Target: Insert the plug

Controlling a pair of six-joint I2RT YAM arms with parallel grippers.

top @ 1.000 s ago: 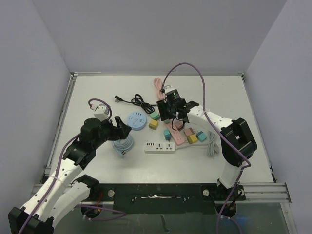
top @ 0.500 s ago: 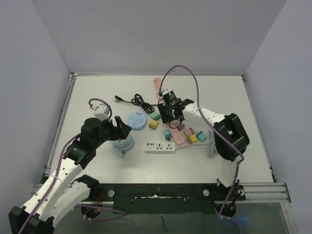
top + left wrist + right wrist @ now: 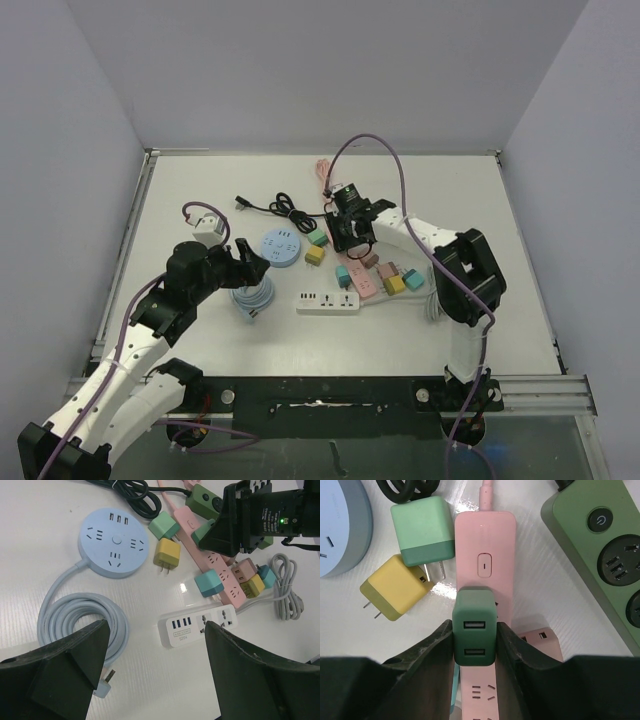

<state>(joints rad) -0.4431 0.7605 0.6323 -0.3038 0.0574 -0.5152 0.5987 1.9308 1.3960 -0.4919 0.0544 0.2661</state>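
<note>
Right end effector (image 3: 474, 642) gripped a dark-green two-port plug (image 3: 474, 625) over a pink plastic power strip (image 3: 485, 545). Left end effector (image 3: 156, 645) gaped wide, empty.

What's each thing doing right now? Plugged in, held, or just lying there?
Dark green USB charger cube, held over the pink power strip; seating unclear.
Right gripper, shut on the cube.
Left gripper, open, empty.
Yellow charger cube, lying unplugged.
Light green charger cube, lying unplugged.
White power strip, sockets empty.
</note>
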